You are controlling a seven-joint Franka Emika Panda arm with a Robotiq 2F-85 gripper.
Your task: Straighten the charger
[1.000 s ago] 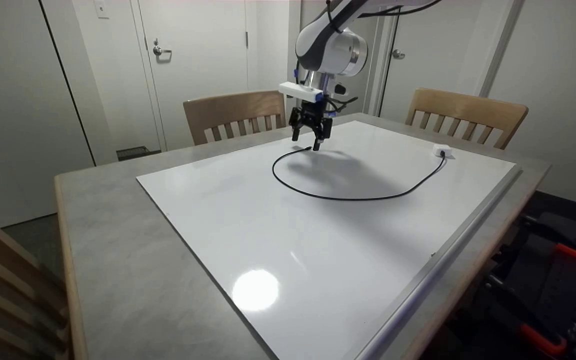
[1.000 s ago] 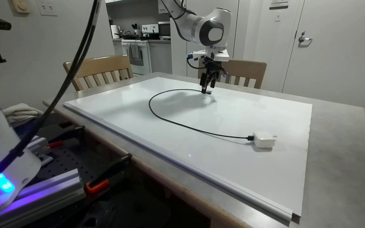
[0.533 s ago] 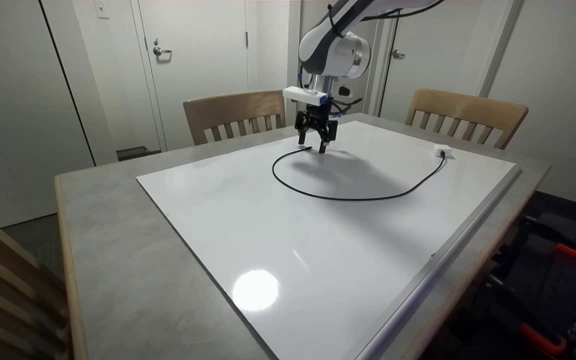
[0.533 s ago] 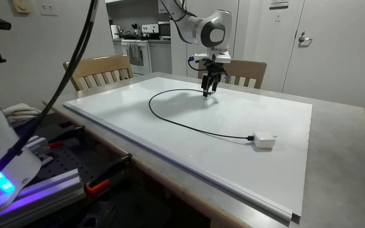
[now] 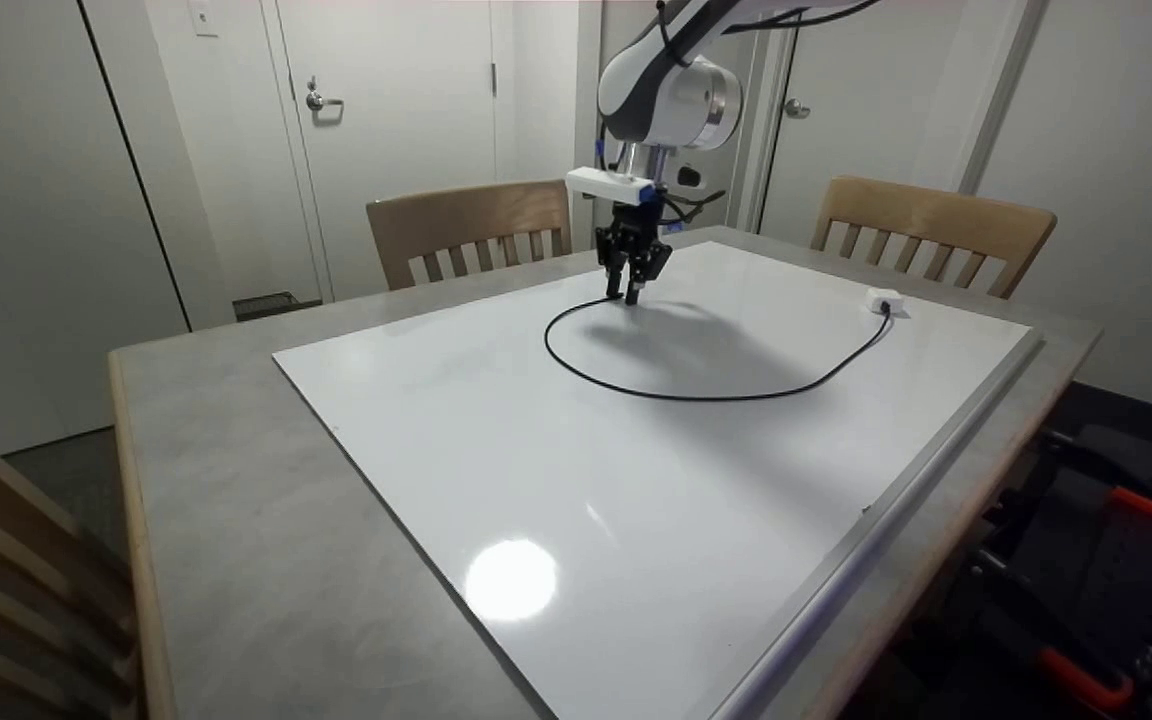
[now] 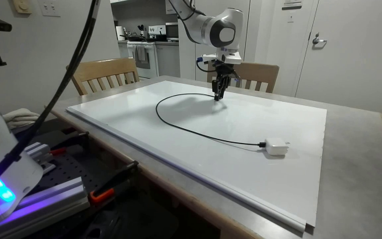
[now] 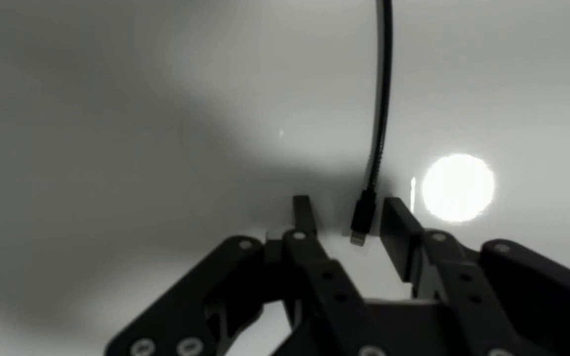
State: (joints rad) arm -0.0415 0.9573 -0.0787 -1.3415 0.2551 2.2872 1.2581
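The charger's black cable [image 5: 686, 399] lies in a wide curve on a whiteboard in both exterior views. One end runs into a white plug block [image 6: 275, 146]. At the opposite end, in the wrist view, is a black connector housing [image 7: 364, 212] with a small pale grey tip [image 7: 358, 239]. My gripper [image 7: 348, 212] is down at this end, its fingers apart on either side of the connector. The connector sits nearer the right-hand finger [image 7: 400, 235], with a narrow gap showing between them. In both exterior views the gripper [image 5: 623, 297] hides the connector.
The whiteboard [image 5: 436, 420] covers most of the grey table [image 5: 206, 480]. A raised rail [image 6: 191, 169] runs along one of its edges. Wooden chairs [image 5: 476, 225] stand around the table, and clamps with orange grips [image 6: 102, 196] are at its side.
My gripper has shifted slightly over the cable's end. Its fingers, wide apart a second ago, have come closer together around the connector. The cable and plug block look unmoved.
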